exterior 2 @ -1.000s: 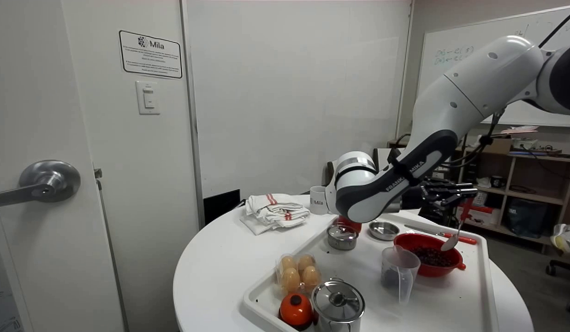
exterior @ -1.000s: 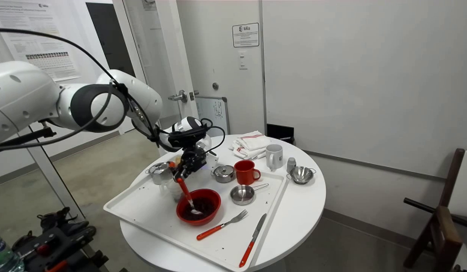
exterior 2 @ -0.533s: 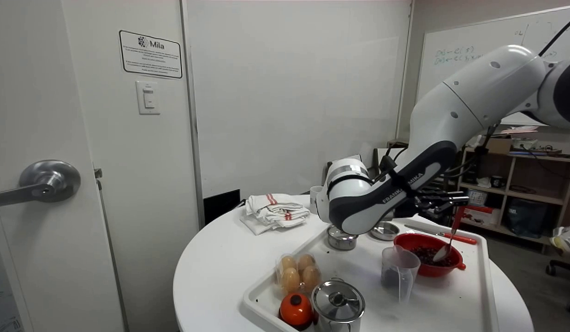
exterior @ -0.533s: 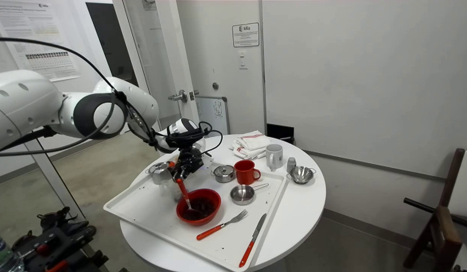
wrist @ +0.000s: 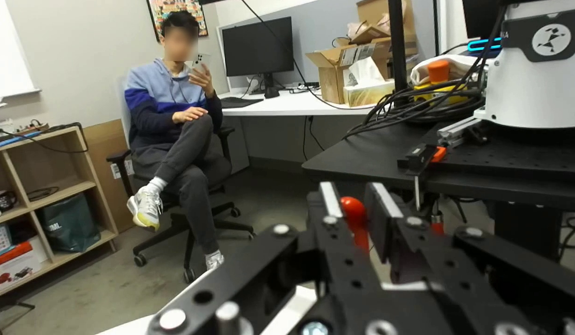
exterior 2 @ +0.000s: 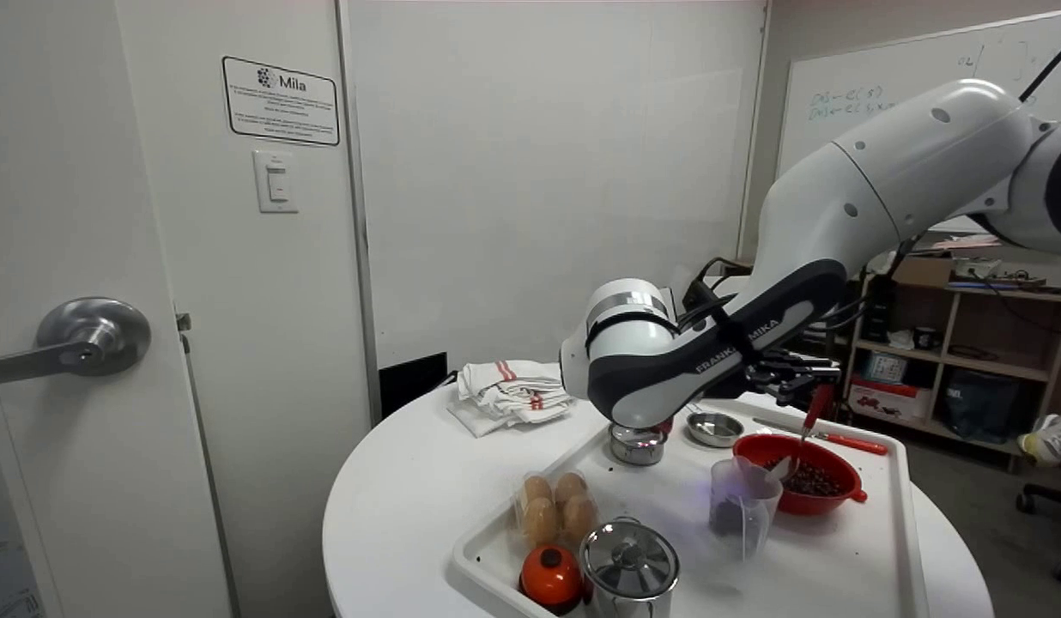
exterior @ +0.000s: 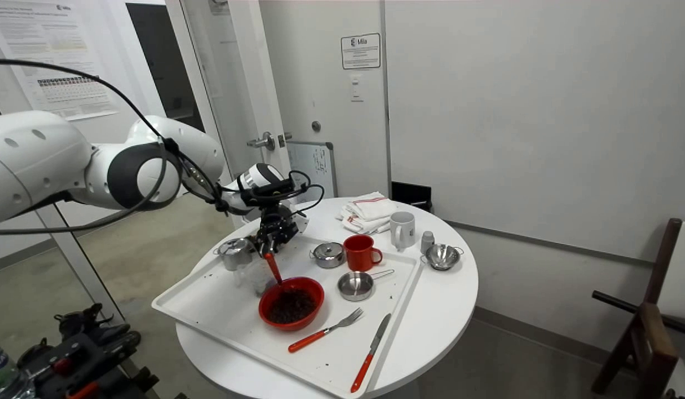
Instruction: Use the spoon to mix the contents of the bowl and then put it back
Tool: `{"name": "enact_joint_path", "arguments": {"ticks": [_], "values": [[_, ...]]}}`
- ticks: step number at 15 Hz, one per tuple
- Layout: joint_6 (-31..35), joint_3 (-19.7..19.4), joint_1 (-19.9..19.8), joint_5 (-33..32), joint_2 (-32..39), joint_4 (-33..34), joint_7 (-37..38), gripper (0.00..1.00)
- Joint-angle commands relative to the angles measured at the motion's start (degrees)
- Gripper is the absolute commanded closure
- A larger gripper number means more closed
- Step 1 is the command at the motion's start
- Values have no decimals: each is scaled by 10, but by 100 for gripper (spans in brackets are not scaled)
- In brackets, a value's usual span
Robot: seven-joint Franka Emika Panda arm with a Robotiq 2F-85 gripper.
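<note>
My gripper (exterior: pixel 268 250) is shut on the spoon's red handle (exterior: pixel 273 269). The wrist view shows the handle end (wrist: pixel 355 211) between both finger pads. The spoon slants down at the red bowl (exterior: pixel 312 295), which holds dark small pieces. In an exterior view the silver spoon head (exterior 2: pixel 782 469) is at the bowl's side by the clear cup, partly behind that cup. In the other exterior picture the head is hidden at the bowl's far rim. Whether it touches the bowl or the contents, I cannot tell. The bowl's wall also shows in an exterior view (exterior 2: pixel 812 506).
The bowl stands on a white tray (exterior: pixel 220 317). A clear measuring cup (exterior 2: pixel 745 515) is close beside it. A fork (exterior: pixel 308 339), a knife (exterior: pixel 364 368), a small steel pan (exterior: pixel 355 286), a red mug (exterior: pixel 357 255) and a lidded pot (exterior: pixel 328 255) stand around. Eggs (exterior 2: pixel 543 519) sit farther off.
The gripper first lowers slightly, then shifts toward the clear cup's side. The spoon head has moved from the bowl's middle to the rim by the cup. The bowl has not moved.
</note>
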Motion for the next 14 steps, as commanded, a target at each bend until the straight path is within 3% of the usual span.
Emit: {"name": "enact_joint_path", "arguments": {"ticks": [1, 4, 5, 8, 13, 14], "values": [[6, -20, -21, -7, 61, 99, -33, 91], [5, -36, -53, 5, 89, 119, -19, 91], [24, -38, -65, 22, 51, 53, 3, 91], [22, -45, -83, 26, 59, 57, -6, 91], [10, -36, -76, 42, 57, 77, -26, 91], [15, -19, -74, 39, 39, 59, -26, 91]]}}
